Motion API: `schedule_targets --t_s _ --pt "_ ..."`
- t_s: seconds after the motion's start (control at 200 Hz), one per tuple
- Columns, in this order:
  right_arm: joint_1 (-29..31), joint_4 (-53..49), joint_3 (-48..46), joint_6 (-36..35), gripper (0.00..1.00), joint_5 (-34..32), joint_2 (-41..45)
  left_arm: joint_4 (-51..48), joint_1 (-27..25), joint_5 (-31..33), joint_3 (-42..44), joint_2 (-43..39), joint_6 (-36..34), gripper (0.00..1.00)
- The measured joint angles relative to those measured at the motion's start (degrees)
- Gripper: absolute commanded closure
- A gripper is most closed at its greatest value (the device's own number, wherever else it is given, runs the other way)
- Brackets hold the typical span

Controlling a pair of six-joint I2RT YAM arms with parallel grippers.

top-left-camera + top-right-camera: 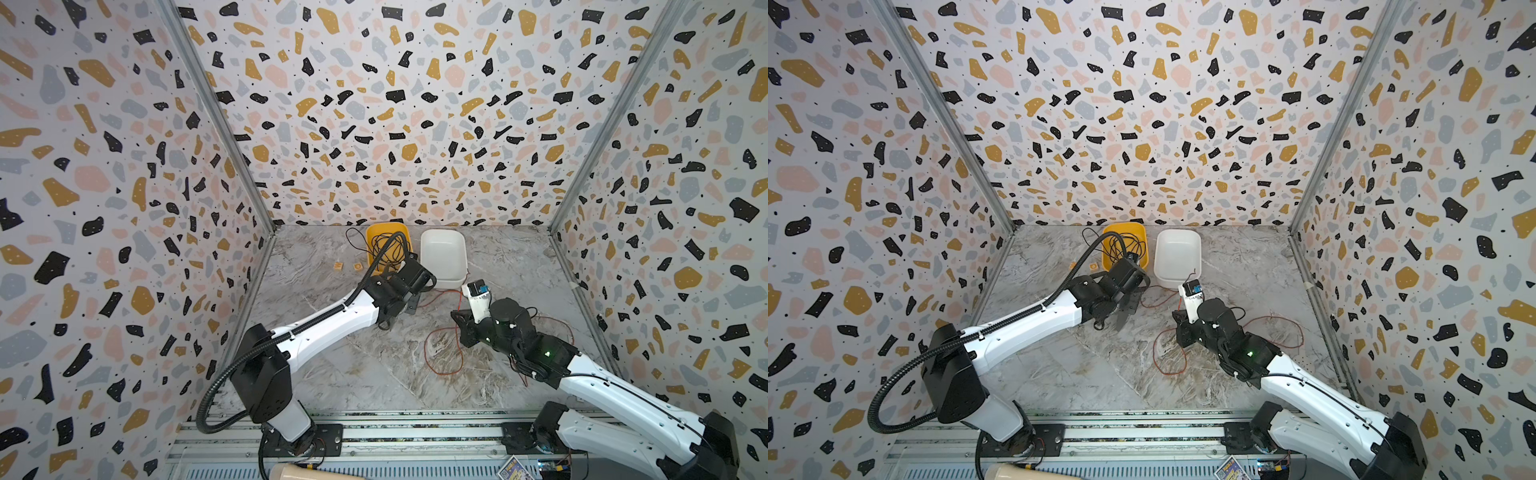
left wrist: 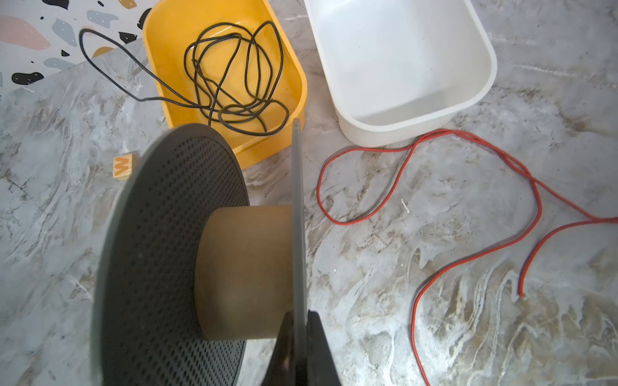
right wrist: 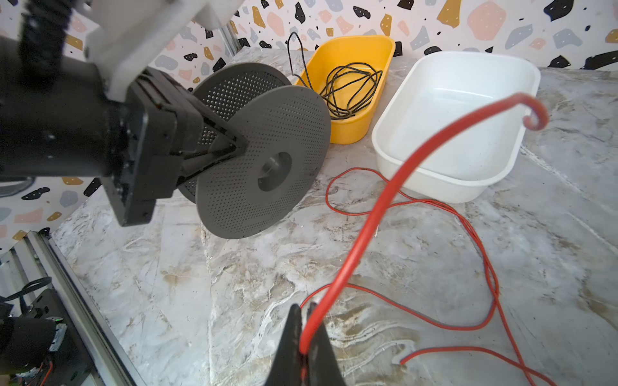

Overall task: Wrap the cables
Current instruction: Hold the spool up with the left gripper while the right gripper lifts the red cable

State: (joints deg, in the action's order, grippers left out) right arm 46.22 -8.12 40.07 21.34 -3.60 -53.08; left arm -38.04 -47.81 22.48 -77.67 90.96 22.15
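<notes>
1. We see the left fingers (image 3: 234, 147) closed on the rim of one flange of a grey perforated spool (image 3: 254, 214), which stands on edge, with its brown core showing between the two flanges.
2. We cannot tell whether the spool's lower edge touches the marble counter (image 3: 234, 300).
3. The right fingers (image 3: 296, 331) are closed on the red wire (image 3: 364, 227) near one end. That short end rises from the grip and curls into a small hook at its tip.
4. The rest of the red wire lies on the counter in loose loops (image 1: 444, 353) between the two arms, running past the near wall of the white tub (image 3: 444, 187) and out toward the right arm's side.
5. The yellow tub (image 3: 354, 128) stands just beside the white one, at the back of the counter. A tangled black wire (image 2: 230, 110) lies in it, with one loop sticking out over its rim into the air.
6. A small wooden block marked W (image 2: 122, 165) lies near the yellow tub.
</notes>
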Motion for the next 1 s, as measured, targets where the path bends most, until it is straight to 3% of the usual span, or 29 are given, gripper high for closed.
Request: schedule_targets --t_s 0.265,0.441,0.831,1.001 --pt "-0.5 0.0 0.0 -0.2 1.00 0.3 0.0 -0.9 0.0 -6.6 3.8 -5.3 -1.5 0.99" --pt "-0.9 0.0 0.0 -0.2 1.00 0.4 0.0 -0.9 0.0 -9.0 7.1 -9.1 -3.4 0.93" --pt "-0.9 0.0 0.0 -0.2 1.00 0.8 0.0 0.1 0.1 -8.0 7.7 -9.6 -5.6 0.72" --pt "-0.9 0.0 0.0 -0.4 1.00 0.8 0.0 0.3 0.1 -7.7 7.7 -9.6 -5.6 0.56"
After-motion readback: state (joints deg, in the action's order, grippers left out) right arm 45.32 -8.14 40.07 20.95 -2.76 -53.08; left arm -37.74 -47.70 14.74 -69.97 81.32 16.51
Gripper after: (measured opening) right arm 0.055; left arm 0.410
